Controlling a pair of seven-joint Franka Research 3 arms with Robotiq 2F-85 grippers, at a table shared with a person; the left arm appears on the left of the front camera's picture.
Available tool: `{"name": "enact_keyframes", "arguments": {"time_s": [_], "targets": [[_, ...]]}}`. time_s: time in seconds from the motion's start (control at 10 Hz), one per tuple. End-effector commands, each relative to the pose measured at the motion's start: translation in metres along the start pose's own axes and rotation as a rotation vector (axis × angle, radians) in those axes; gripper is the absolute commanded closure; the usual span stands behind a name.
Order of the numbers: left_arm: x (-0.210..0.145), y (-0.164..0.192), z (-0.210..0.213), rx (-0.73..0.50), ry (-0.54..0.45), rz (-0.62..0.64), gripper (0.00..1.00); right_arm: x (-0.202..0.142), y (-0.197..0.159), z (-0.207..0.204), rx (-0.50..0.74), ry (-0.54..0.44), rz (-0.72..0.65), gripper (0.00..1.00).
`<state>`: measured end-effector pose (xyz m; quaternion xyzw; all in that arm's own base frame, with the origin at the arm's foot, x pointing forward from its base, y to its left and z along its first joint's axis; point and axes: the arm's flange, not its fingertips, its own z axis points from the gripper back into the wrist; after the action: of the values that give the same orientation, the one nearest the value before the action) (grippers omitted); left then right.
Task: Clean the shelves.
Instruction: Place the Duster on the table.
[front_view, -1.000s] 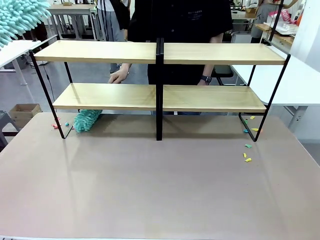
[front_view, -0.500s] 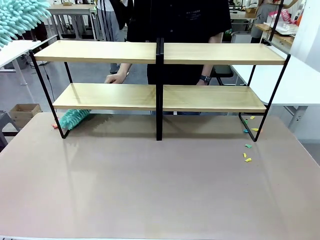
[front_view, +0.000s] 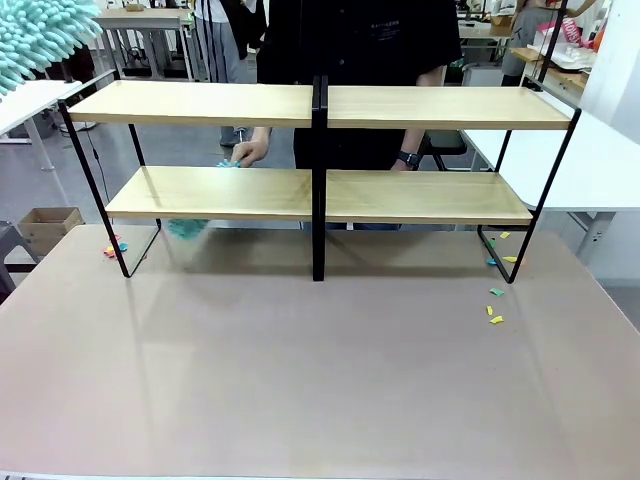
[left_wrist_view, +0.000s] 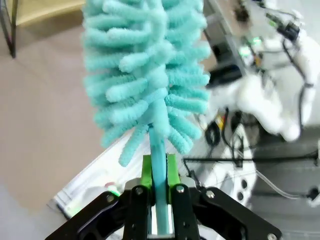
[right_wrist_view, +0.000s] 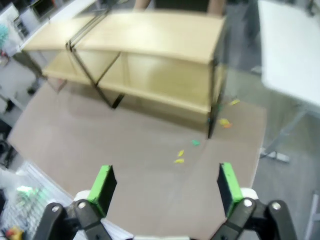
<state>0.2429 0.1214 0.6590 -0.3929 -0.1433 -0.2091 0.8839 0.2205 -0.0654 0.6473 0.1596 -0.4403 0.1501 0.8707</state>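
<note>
- We see the shelves (front_view: 318, 150) standing across the far half of the tabletop (front_view: 320, 380), their long boards running side to side, with a black post in the middle.
- Our left pincer (left_wrist_view: 159, 172) is clenched on the thin stem of a teal duster (left_wrist_view: 147, 75). The fluffy head stands straight out beyond the fingertips, and in the front view it shows at the upper left corner (front_view: 40, 35), above and to the left of the shelves' left end.
- So the shelves lie to the right of and below that duster; we judge the left arm the nearer one for the left boards, sweeping along their length.
- Our right pincer (right_wrist_view: 165, 182) is released, jaws wide with nothing between them, looking down at the shelves (right_wrist_view: 150, 45) from the right end, well apart from them.
- A person stands behind the shelves; one hand (front_view: 250, 152) reaches between the two tiers at the left, holding something teal, and a teal tuft (front_view: 187, 228) hangs under the lower left board.
- Small coloured scraps (front_view: 495, 300) lie on the tabletop by the right foot, more (front_view: 115, 247) by the left foot.
- We cannot tell whether the boards carry dust; the right wrist view is blurred.
</note>
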Motion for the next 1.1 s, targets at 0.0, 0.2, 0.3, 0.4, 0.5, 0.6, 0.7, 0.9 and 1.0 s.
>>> {"name": "enact_keyframes", "arguments": {"time_s": [0.0, 0.2, 0.3, 0.4, 0.5, 0.6, 0.7, 0.9, 1.0], "targets": [[0.021, 0.016, -0.023, -0.111, 0.518, -0.191, 0.87, -0.005, 0.011, -0.032, 0.279, 0.195, -0.145, 0.0], [0.009, 0.04, -0.049, -0.252, 0.94, -0.345, 0.87, -0.033, -0.004, -0.059, 0.293, 0.356, -0.386, 0.0], [0.009, 0.056, -0.064, -0.333, 1.045, -0.417, 0.87, -0.048, -0.009, -0.069, 0.337, 0.421, -0.438, 0.0], [0.01, 0.074, -0.08, -0.345, 1.175, -0.397, 0.87, -0.06, -0.008, -0.081, 0.319, 0.484, -0.485, 0.0], [0.012, 0.093, -0.099, -0.424, 1.314, -0.411, 0.87, -0.075, -0.004, -0.093, 0.367, 0.558, -0.507, 0.0], [0.013, 0.111, -0.118, -0.454, 1.393, -0.365, 0.87, -0.088, 0.0, -0.1, 0.359, 0.604, -0.51, 0.0], [0.036, 0.116, -0.134, -0.318, 1.132, -0.094, 0.87, -0.084, -0.003, -0.097, 0.293, 0.533, -0.455, 0.0], [0.002, 0.106, -0.164, -0.415, 1.074, -0.299, 0.87, -0.072, -0.018, -0.1, 0.332, 0.59, -0.497, 0.0], [0.01, 0.134, -0.183, -0.407, 1.15, -0.222, 0.87, -0.066, -0.004, -0.111, 0.374, 0.62, -0.474, 0.0]]}}
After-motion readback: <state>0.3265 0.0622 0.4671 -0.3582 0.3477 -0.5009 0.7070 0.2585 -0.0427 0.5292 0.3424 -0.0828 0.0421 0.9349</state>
